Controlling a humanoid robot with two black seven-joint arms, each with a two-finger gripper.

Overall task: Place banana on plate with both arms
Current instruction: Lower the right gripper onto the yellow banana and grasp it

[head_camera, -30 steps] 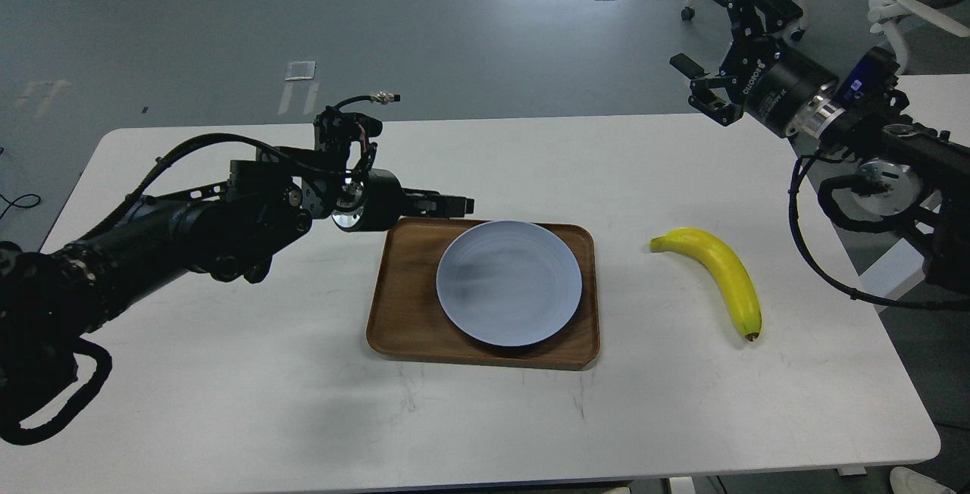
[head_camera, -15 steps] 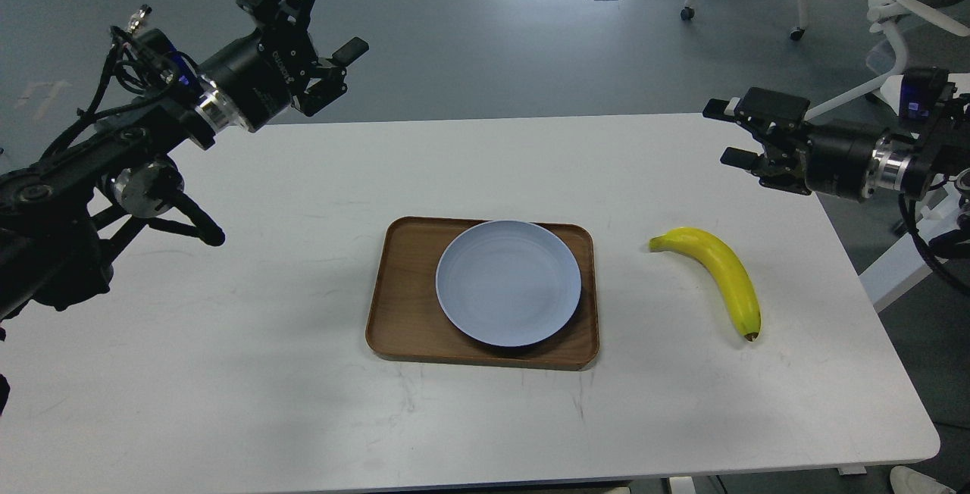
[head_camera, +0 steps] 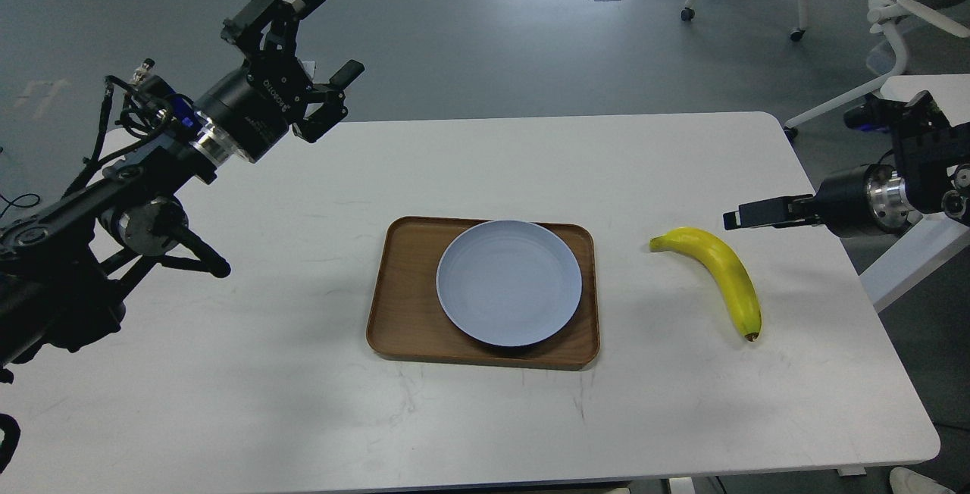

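White counter [head_camera: 227, 373] carries a wooden tray [head_camera: 402, 304] with the plate [head_camera: 509, 293] on it; the banana [head_camera: 720, 276] lies to its right, untouched; left gripper [head_camera: 322, 39] hangs spread at far left; right gripper [head_camera: 739, 217], seen edge-on just beside the banana, is open or closed; I cannot tell.

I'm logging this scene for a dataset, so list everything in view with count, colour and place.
banana: 1, yellow, on the table right of the tray
plate: 1, pale blue-grey, on the tray
tray: 1, brown wood, table centre
table: 1, white
office chairs: 2, white, on the floor at the top right
left gripper: 1, black, fingers spread, raised over the far left corner
right gripper: 1, black, seen edge-on, above and right of the banana
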